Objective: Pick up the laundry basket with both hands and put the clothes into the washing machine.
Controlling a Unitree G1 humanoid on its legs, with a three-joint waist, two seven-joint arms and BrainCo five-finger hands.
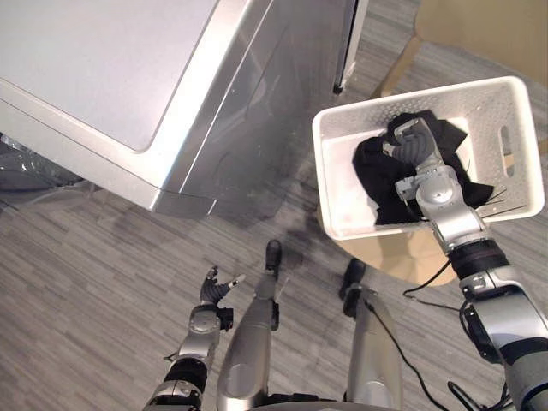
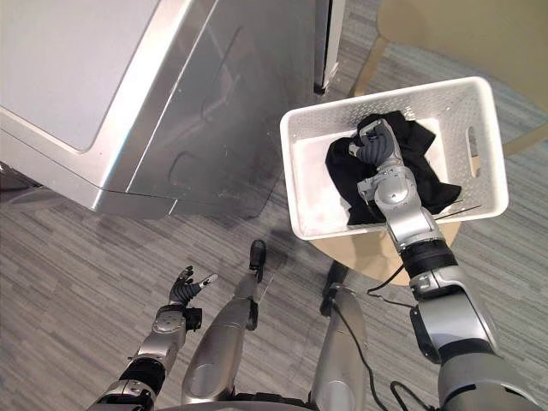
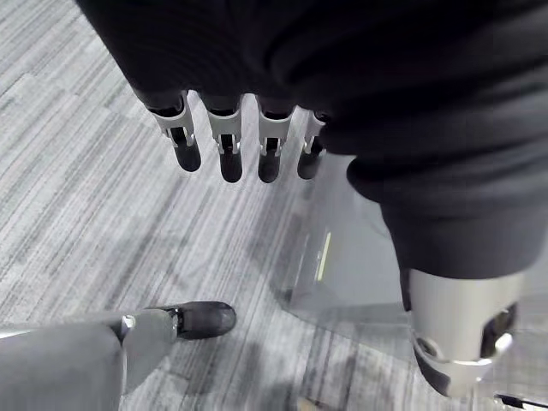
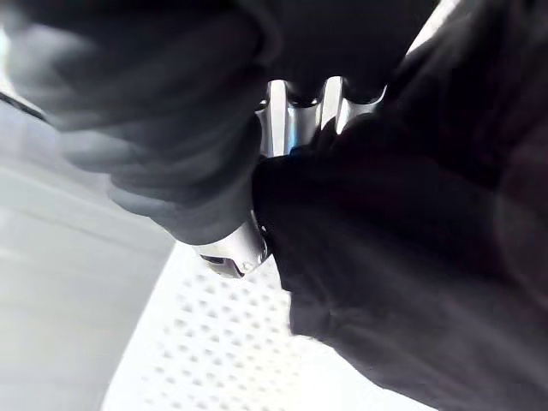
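Observation:
A white perforated laundry basket (image 1: 324, 163) rests on a wooden chair (image 1: 402, 257) to my right. A heap of black clothes (image 1: 377, 167) lies inside it. My right hand (image 1: 417, 145) reaches down into the basket and sits on top of the heap. In the right wrist view its fingers (image 4: 300, 107) and thumb (image 4: 229, 247) curl into the black cloth (image 4: 402, 257). The silver washing machine (image 1: 103, 68) stands at the upper left, its side (image 1: 248, 128) facing the basket. My left hand (image 1: 210, 295) hangs low by my side, fingers (image 3: 227, 141) straight and holding nothing.
Grey wood-pattern floor (image 1: 86, 282) spreads between the washing machine and me. The chair's pale wooden backrest stands beyond the basket at the top right. The machine's lower corner (image 3: 342, 257) shows past my left hand.

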